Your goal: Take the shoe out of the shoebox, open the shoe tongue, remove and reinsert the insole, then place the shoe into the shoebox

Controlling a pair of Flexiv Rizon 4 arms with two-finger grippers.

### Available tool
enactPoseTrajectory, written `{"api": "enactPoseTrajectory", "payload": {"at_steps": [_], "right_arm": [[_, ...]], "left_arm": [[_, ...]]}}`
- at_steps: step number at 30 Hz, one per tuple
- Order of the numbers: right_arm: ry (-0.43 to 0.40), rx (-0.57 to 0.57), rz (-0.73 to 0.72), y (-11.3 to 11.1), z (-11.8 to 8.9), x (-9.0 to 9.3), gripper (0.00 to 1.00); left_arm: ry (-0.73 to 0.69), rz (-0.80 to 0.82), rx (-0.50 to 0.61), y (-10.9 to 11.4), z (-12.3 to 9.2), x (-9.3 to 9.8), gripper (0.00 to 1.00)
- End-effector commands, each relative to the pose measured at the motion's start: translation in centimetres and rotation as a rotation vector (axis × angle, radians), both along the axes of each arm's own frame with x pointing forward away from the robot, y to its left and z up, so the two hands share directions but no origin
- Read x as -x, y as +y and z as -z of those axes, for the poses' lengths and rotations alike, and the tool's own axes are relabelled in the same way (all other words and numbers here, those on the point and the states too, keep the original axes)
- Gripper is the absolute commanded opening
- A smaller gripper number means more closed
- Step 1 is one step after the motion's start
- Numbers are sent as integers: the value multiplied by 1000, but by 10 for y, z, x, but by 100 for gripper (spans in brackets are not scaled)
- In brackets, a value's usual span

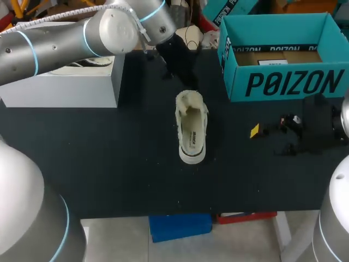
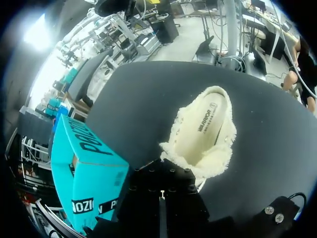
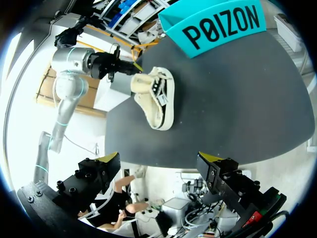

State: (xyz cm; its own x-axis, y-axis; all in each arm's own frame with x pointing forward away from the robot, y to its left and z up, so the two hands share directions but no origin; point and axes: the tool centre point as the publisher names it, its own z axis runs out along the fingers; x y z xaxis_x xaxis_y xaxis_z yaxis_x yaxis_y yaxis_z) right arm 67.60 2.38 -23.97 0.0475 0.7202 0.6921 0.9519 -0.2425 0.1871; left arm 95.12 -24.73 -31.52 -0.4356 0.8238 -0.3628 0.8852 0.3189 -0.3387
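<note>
Your shoe [image 1: 191,128] is lying at the middle of the counter [image 1: 109,158], looking light, soft and fleecy; the firmer sole rim is probably offering the surest hold. Your left tool [image 1: 181,76] is hovering at its twelve o'clock, grip shut; your right tool [image 3: 159,158] is sitting spread at three o'clock.

The far end of the shoe [image 2: 203,131] is by the black body of the left tool [image 1: 184,84], whose grip is shut, though whether it has hold of anything there can't be made out. From the right wrist, only one wall of the shoebox [image 3: 218,25] is shown, the rest being cut off. From above, the right tool [image 3: 158,161] is lost against the dark tabletop [image 1: 109,164], with one yellow tip alone picked out.
</note>
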Motion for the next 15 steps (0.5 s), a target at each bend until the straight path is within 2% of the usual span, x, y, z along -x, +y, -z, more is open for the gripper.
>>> {"api": "enactPoseTrajectory", "payload": {"at_steps": [1,8,15], "right_arm": [[1,2,0,0,0,0,100],[1,2,0,0,0,0,100],[1,2,0,0,0,0,100]], "left_arm": [[36,33,-58,-5,7,8,0],[65,75,-113,3,13,42,0],[101,99,-153,5,32,57,0]]}}
